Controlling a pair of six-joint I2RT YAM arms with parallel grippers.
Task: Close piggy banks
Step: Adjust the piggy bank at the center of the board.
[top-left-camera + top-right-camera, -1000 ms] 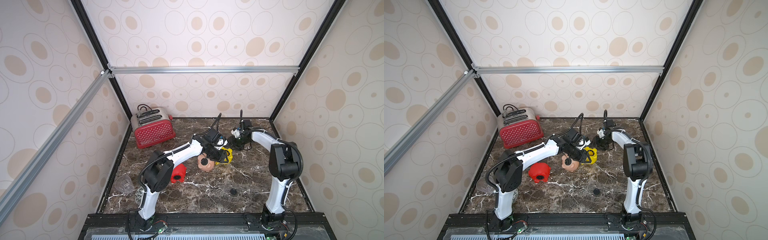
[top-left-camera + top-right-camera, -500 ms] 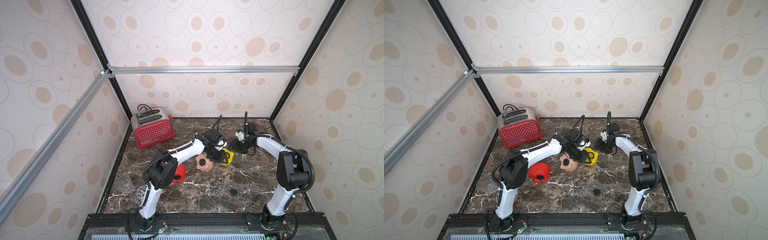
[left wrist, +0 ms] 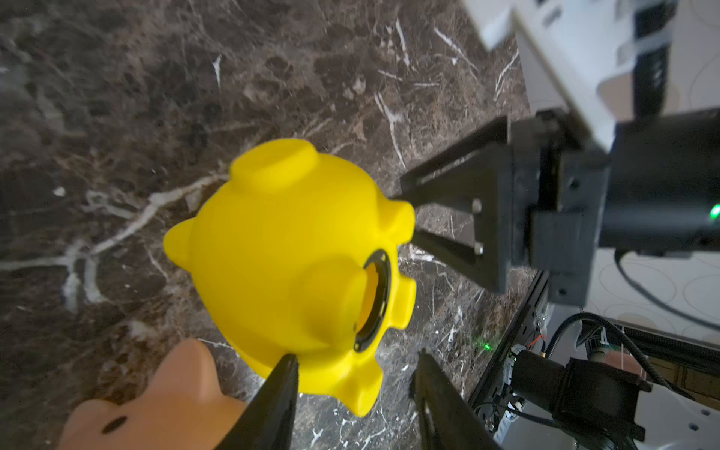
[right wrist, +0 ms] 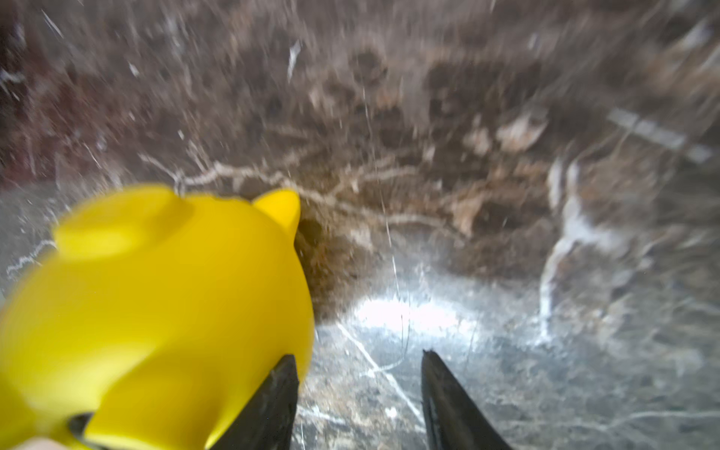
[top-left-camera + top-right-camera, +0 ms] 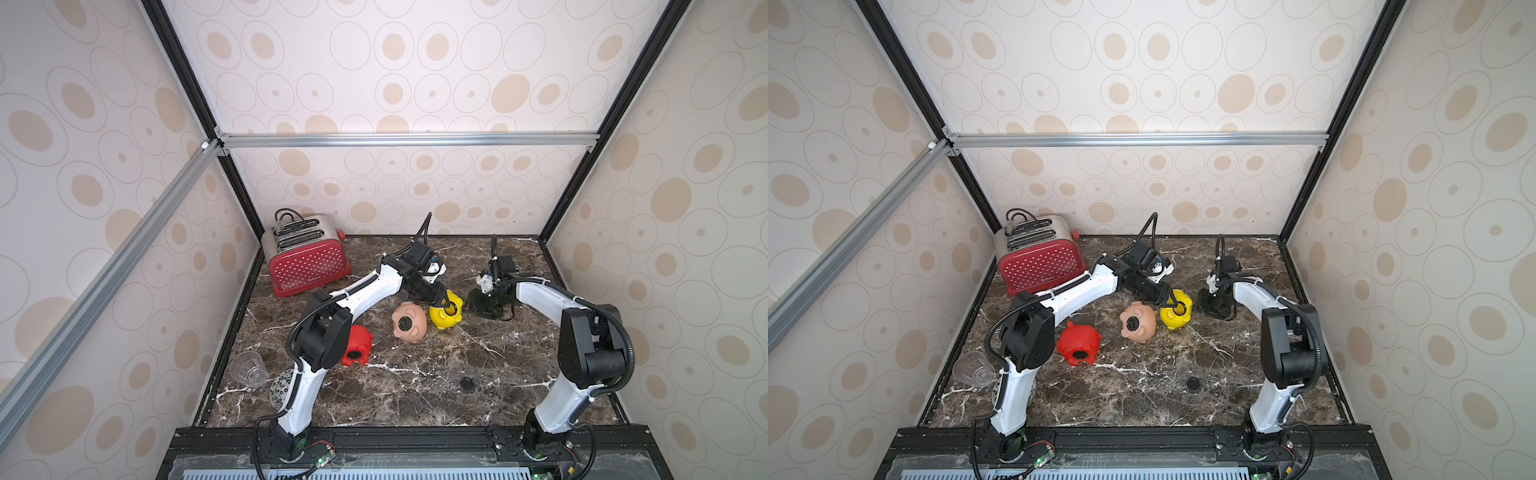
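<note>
The yellow piggy bank [image 5: 446, 312] [image 5: 1176, 311] lies on the marble with its round belly hole [image 3: 374, 300] open and rimmed in black. My left gripper [image 3: 356, 370] is open around one of its feet; one finger [image 3: 284, 382] rests at the body and the other stands apart. My right gripper [image 4: 356, 364] is open and empty beside the same pig [image 4: 156, 304], on its far side from the left arm. A peach-pink piggy bank [image 5: 409, 322] [image 3: 156, 397] lies belly up with a black plug in it. The red piggy bank [image 5: 356, 345] lies by the left arm's elbow.
A loose black plug [image 5: 466, 382] [image 5: 1192, 383] lies on the table toward the front. The red polka-dot toaster [image 5: 307, 262] stands at the back left. A clear cup [image 5: 248, 369] and a patterned ball [image 5: 280, 390] sit at the front left, by the left arm's base.
The right arm's elbow has swung out to the right and its gripper has come down beside the yellow pig. The left gripper has shifted a little, and the pigs have stayed put.
</note>
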